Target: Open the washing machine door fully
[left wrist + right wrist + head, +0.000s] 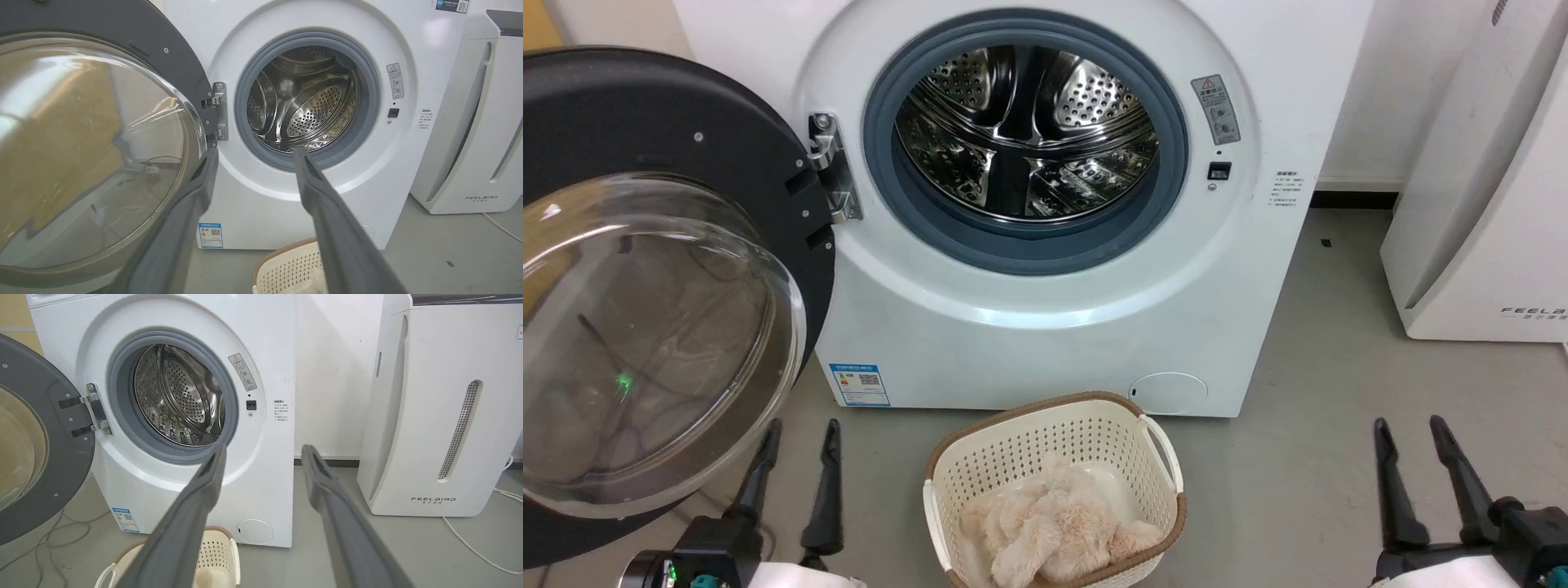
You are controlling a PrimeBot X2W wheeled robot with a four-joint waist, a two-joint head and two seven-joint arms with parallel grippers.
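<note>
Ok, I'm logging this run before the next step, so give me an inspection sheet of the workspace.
Surface: grey floor, a few small dark specks.
Job's things: washing machine door stands wide open on its left hinge; washing machine with drum exposed, looks empty.
Clutter: cream basket of fluffy beige fabric before the machine.
Tools: left tool open, empty, near the door's lower edge; right tool open, empty, clear of everything.
Cables: dark cables on the floor under the door; white cable by the white appliance.
Surroundings: white appliance on the right; white wall behind.
</note>
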